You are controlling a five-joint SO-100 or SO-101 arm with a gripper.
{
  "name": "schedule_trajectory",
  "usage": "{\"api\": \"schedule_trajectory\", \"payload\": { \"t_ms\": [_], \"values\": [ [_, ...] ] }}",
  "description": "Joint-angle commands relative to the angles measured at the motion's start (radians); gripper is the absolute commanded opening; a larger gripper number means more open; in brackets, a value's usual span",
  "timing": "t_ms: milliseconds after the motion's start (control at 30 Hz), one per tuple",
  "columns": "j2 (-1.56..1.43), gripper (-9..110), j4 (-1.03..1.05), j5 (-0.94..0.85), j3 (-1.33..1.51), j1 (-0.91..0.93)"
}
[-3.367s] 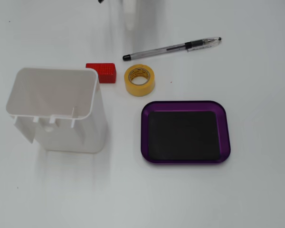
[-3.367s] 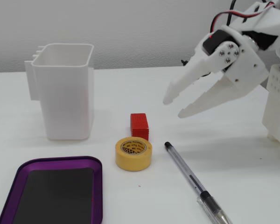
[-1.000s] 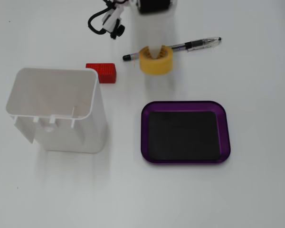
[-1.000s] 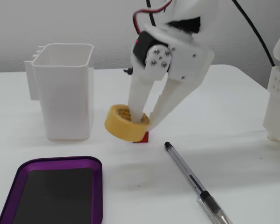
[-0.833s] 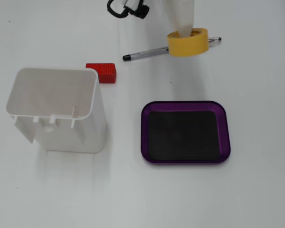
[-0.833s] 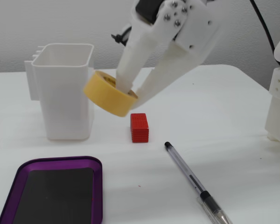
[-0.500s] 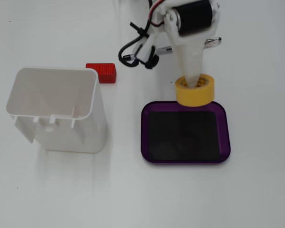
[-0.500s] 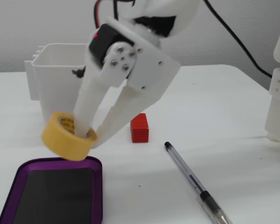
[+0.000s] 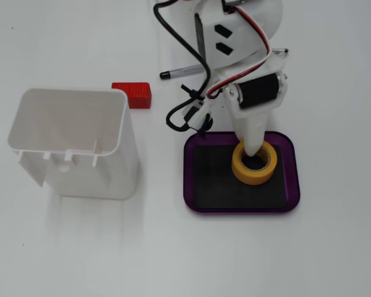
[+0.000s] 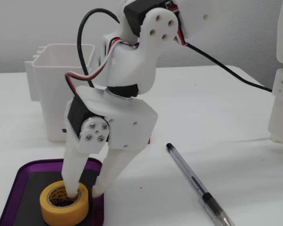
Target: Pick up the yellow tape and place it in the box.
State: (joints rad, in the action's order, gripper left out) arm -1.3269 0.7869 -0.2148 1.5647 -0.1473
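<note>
1. The tape [image 10: 64, 205] lies nearest the low fixed camera, flat on the black lining of the box [image 10: 12, 186], hole facing straight up. In the top fixed view it sits toward the right half of the box [image 9: 297, 185], clear of the rim.
2. The gripper [image 10: 85, 194] straddles the roll's wall: one finger reaches down into the core, the other stands outside, its tip close to the box's side rim. The jaws are parted about as wide as the wall; whether they pinch it or have let go I cannot tell.
3. Risk: if the finger in the core rubs the cardboard as the arm lifts, the roll could ride up with it, tip onto its edge and roll out over the low rim.
4. A sideways pull could drag tape and box together, since the outer tip is so close to the rim.
5. As a ring, the tape has no long axis; its axis is vertical.
</note>
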Motion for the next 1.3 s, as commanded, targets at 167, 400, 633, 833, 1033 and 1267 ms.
{"api": "schedule_trajectory", "payload": {
  "t_ms": [167, 400, 633, 833, 1033, 1267],
  "values": [
    [-0.012, 13, 0.364, 0.003, -0.316, -0.006],
    [-0.014, 13, 0.815, 0.005, -0.742, -0.021],
    [-0.252, 13, 0.917, 0.043, -0.715, -0.006],
    [-0.641, 13, 0.828, 0.057, -0.273, 0.071],
    [-1.062, 13, 0.66, 0.057, 0.256, 0.155],
    [-1.513, 13, 0.423, 0.052, 0.857, 0.146]
  ]
}}
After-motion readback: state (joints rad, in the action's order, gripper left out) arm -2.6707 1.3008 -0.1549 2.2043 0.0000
